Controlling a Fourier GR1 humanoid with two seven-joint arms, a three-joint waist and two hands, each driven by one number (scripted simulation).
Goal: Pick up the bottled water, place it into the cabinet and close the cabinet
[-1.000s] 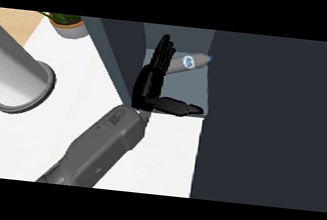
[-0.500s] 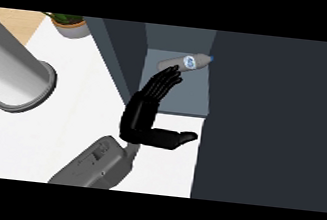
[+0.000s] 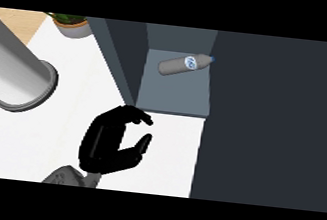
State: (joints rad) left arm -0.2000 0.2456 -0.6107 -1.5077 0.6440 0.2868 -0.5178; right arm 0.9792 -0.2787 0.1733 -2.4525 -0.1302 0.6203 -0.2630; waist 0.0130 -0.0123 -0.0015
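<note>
With the bottle [image 3: 186, 64] lying on its side inside the open cabinet [image 3: 174, 95], the right hand [image 3: 111, 144] is hovering just outside, fingers curled on nothing, so only closing is seemingly remaining.

The bottled water [image 3: 187, 64] lies on its side in the cabinet [image 3: 172, 95], near the back, its cap toward the door [image 3: 276, 124] on the right. Left of the cabinet, over the counter [image 3: 30, 138], are 1 cylinder [image 3: 14, 73] and, behind it, 1 potted plant [image 3: 70, 22].
</note>
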